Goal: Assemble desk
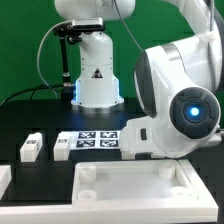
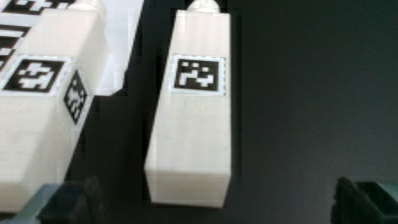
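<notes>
exterior view, nearest: the desk's top panel (image 1: 125, 190), flat on the black table (image 1: 20, 125). beyond it, two leg posts (image 1: 30, 148) lie near the marker board (image 1: 95, 140); farthest, the arm base (image 1: 97, 75) bears a triangle sticker, too small to read. wrist view: gripper (image 2: 210, 205) jaws wide, holding nothing, either side of a leg post (image 2: 196, 100) with a square black-and-white tag.

Matt white plastic leg post (image 2: 192, 110) on matt black table (image 2: 302, 100)

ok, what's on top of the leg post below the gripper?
A single black-and-white tag on the leg post, nothing else. Its underside, against the black table, is covered.
</notes>
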Controlling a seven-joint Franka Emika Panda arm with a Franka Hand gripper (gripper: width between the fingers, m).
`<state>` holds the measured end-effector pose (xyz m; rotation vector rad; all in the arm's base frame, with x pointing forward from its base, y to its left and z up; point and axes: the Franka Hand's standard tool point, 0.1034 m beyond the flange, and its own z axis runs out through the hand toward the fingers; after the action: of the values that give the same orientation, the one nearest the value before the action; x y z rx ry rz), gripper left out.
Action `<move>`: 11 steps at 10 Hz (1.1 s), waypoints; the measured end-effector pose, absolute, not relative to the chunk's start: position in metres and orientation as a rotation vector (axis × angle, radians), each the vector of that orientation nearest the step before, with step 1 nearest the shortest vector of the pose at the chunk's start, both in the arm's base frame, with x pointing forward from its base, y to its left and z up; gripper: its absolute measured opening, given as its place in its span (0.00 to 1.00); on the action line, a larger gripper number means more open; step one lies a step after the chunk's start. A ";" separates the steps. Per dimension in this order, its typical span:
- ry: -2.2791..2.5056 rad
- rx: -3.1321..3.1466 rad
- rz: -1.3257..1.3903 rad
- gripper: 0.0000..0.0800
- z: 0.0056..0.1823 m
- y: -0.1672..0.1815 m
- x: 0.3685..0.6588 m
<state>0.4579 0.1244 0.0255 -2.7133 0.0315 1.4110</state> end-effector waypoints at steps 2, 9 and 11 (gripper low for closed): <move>0.024 -2.758 1.346 0.81 0.022 0.124 0.440; 0.022 -2.749 1.357 0.35 0.020 0.122 0.434; 0.022 -2.749 1.357 0.35 0.020 0.122 0.434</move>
<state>0.4343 0.1219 0.0199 -2.7490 0.0219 1.3575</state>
